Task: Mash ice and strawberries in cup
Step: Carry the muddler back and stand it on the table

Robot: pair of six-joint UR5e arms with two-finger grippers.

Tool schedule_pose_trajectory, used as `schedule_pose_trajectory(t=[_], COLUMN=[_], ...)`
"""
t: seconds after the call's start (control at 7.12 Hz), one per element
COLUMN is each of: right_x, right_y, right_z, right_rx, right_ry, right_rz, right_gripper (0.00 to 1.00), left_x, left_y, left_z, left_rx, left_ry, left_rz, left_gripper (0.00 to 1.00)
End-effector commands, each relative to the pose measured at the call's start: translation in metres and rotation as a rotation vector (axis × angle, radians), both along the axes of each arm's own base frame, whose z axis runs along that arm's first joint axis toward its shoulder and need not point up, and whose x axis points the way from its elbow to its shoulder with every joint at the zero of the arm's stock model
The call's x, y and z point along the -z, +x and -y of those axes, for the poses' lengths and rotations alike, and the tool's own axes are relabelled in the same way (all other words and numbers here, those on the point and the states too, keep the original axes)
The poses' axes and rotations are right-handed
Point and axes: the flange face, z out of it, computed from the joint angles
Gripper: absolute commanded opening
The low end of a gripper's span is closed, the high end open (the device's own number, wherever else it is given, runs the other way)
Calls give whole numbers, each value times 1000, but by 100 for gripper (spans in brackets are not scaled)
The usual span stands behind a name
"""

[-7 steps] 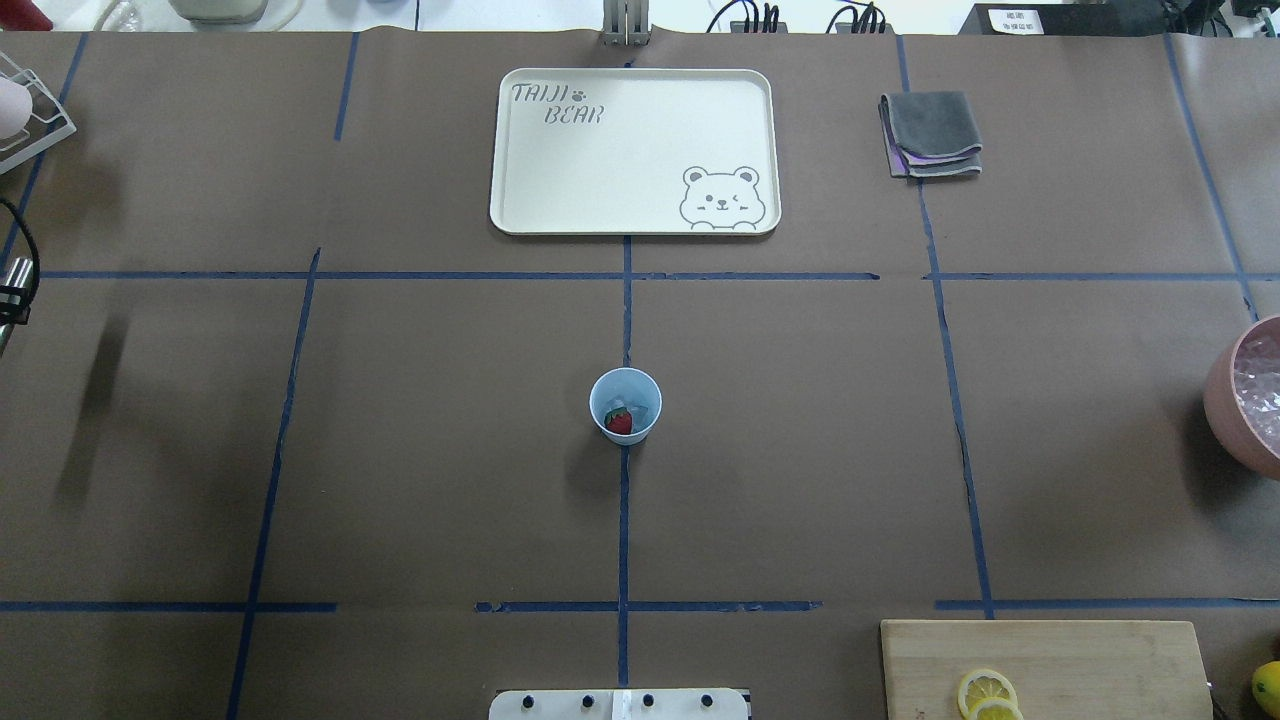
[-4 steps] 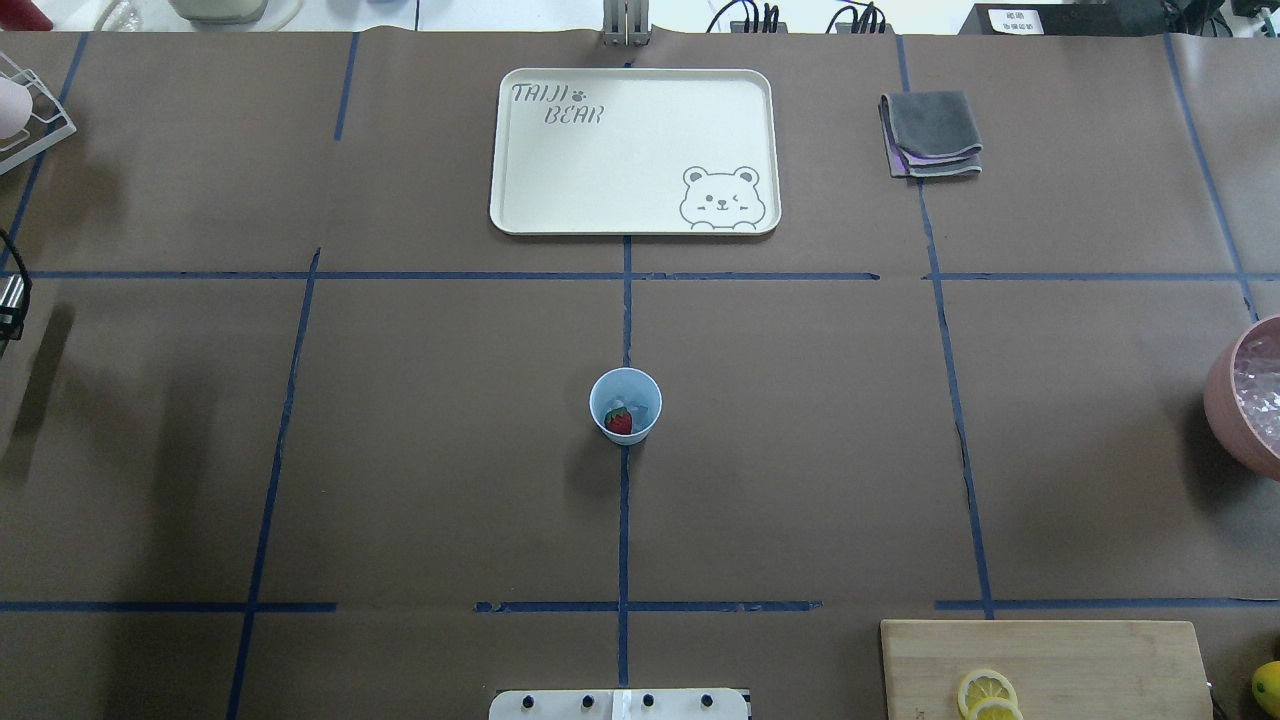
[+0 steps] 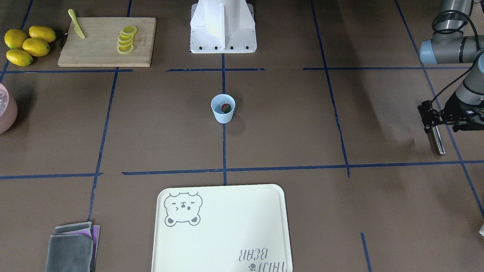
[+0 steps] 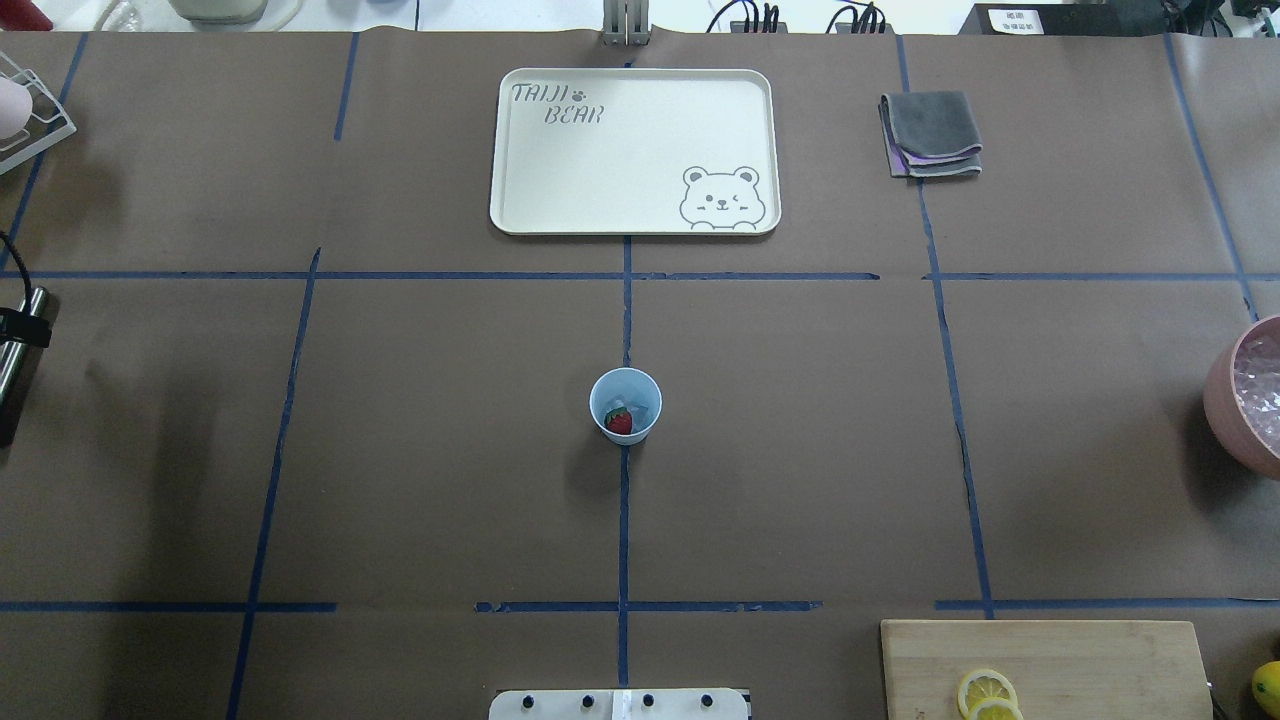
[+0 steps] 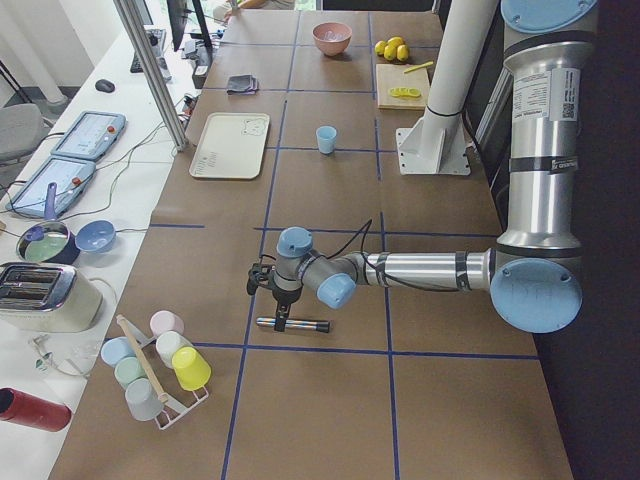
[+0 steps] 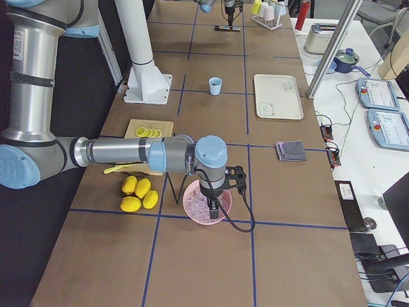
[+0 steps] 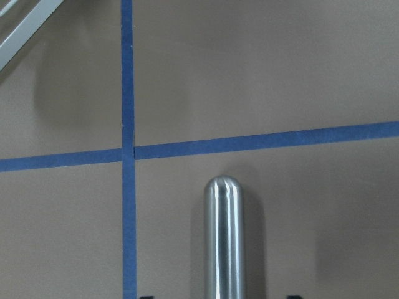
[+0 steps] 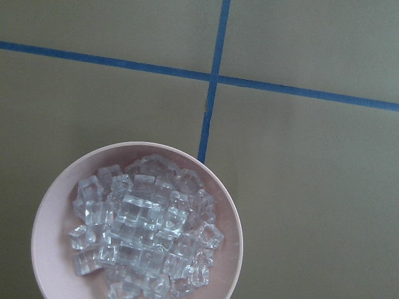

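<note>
The light-blue cup stands upright at the table's middle, also in the front view. A red strawberry and some clear ice lie inside it. My left gripper is far off at the table's left end, letting go of one end of a metal rod. The rod lies on the table and shows in the left wrist view. My right gripper hangs over the pink bowl of ice cubes; I cannot tell whether it is open or shut.
A cream bear tray lies beyond the cup, with a folded grey cloth to its right. A cutting board holds lemon slices, with whole lemons beside it. A rack of cups stands near the left gripper.
The metal rod at the view's left edge has come further into view and toward the robot. Its shadow has closed up against it. The cup has not moved.
</note>
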Motion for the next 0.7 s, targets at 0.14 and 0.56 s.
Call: schedule_pose_trajectory(t=[0.14,0.56], right_x=[0,1], right_y=[0,0], right_z=[0,0], right_rx=[0,0], right_ry=[1,3], right_rz=[0,0], right_gripper=[100,100], left_x=[5,34], left_y=[-108,-211], left_z=[13,3], left_rx=[-100,-157], left_ry=[6,-55], left_rz=[-113,-55], left_gripper=[100,100])
